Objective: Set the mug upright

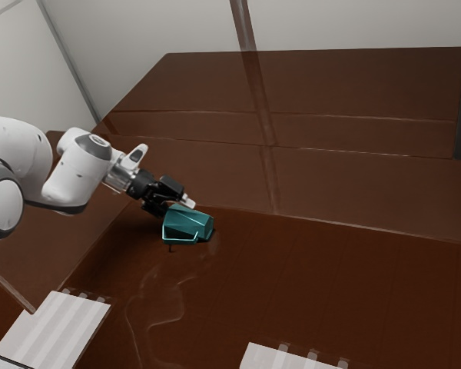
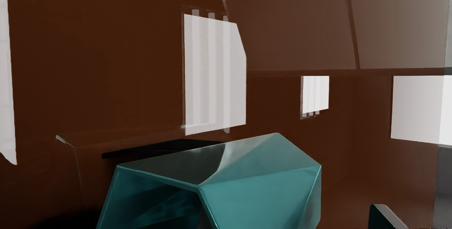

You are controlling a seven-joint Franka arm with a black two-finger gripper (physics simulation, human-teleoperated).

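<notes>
In the exterior view, the gripper (image 1: 180, 202) reaches down to the teal mug (image 1: 188, 224), its fingertips at the mug's upper side. The mug lies tipped over on the brown table, its handle on the side facing that camera. In the wrist view, the faceted mug (image 2: 261, 186) has its dark hollow interior showing. The gripper (image 2: 295, 218) stands open around part of the mug; one fingertip (image 2: 383, 216) is visible beyond the mug's outer wall, with space between them. The other fingertip is hidden or too dark to make out.
The brown tabletop (image 1: 330, 284) extends around the mug, with pale striped patches (image 1: 54, 330) on it toward the exterior view's bottom. Large brown raised surfaces (image 1: 353, 181) stand behind the mug, toward the exterior view's top and right.
</notes>
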